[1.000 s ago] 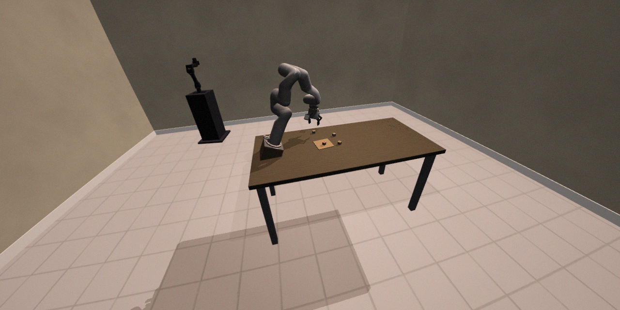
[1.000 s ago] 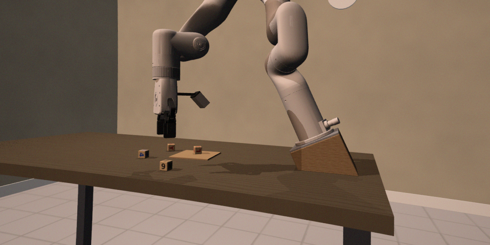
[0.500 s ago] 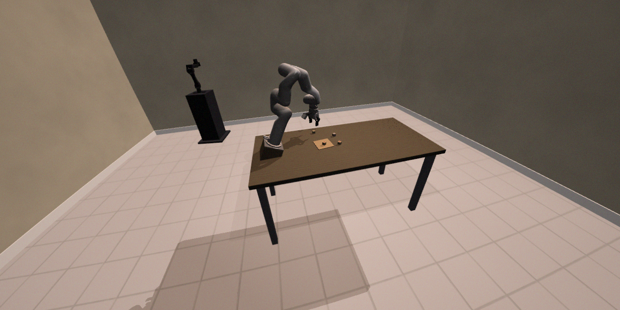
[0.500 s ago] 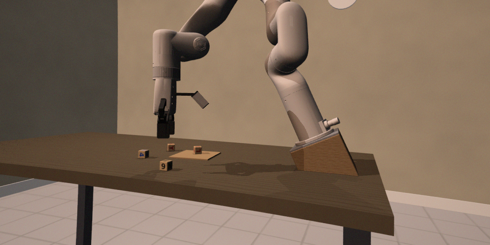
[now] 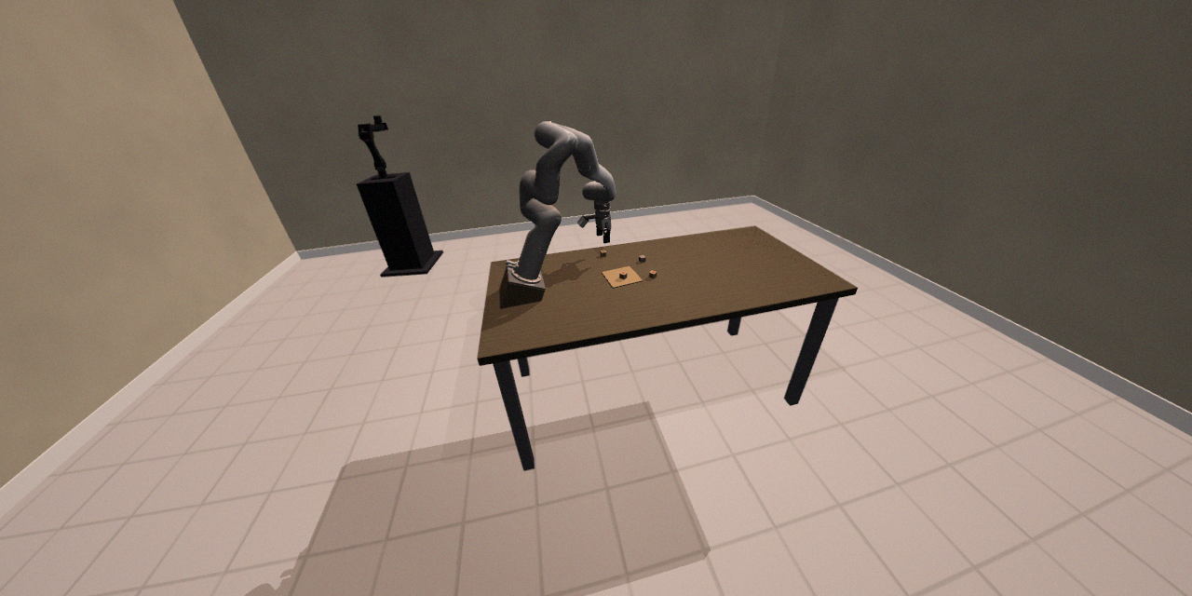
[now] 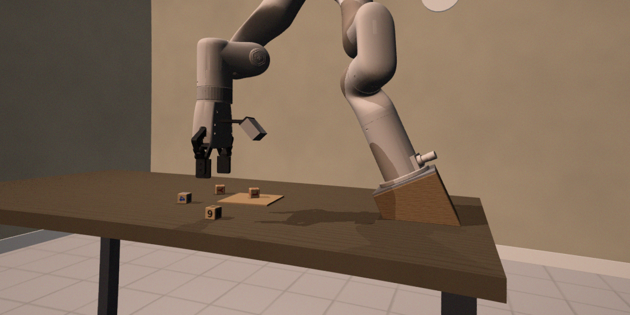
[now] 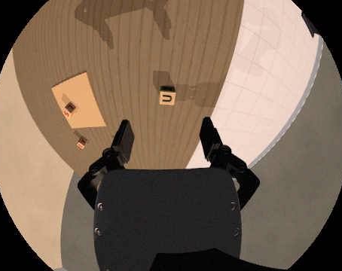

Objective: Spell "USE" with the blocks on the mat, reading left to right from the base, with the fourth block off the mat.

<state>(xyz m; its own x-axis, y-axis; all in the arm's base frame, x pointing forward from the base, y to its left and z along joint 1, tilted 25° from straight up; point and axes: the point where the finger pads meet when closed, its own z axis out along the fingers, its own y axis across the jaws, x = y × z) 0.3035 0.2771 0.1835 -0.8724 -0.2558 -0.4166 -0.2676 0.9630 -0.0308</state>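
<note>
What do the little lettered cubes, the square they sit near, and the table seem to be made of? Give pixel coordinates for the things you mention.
The U block (image 6: 213, 212) (image 7: 166, 98): probably wood, matt, pale tan with a printed black letter.
The mat (image 5: 615, 280) (image 6: 246, 200) (image 7: 86, 102): smooth, plain tan and thin; card, cork or thin wood, can't tell which.
The table (image 5: 716, 276) (image 6: 308, 242) (image 7: 137, 75): brown wood or wood-look surface, dull, with fine grain lines.

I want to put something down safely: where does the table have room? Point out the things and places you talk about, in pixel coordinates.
Between the mat (image 5: 613, 281) (image 6: 233, 200) (image 7: 88, 109) and wooden base (image 5: 521, 298) (image 6: 414, 205), and past the Y block (image 5: 652, 275) (image 6: 219, 189) (image 7: 81, 142), away from that base. Crowded: the mat's edge, between S block (image 5: 623, 276) (image 6: 254, 192) (image 7: 68, 110) and Y block.
</note>
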